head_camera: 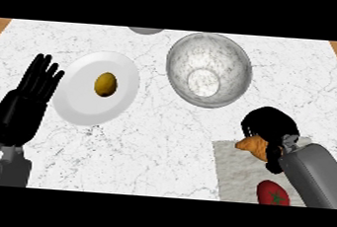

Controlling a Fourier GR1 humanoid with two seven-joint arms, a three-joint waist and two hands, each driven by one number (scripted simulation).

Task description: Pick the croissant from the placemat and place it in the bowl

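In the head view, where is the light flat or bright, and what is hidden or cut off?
Head view: lighting is even, no clear cast shadows on the counter; the bowl shows a paler round patch inside; the right hand covers part of the croissant; a grey object is cut by the upper edge.

The matte black left hand (pixel 22 107) has long, slim, segmented fingers (pixel 41 72) and a broad, blocky palm. It joins the smooth grey, tube-shaped left forearm (pixel 5 171). The black right hand (pixel 268 123) has a slight sheen on its rounded back. A small pale metal wrist fitting (pixel 292 140) joins it to the smooth grey right forearm (pixel 314 177).
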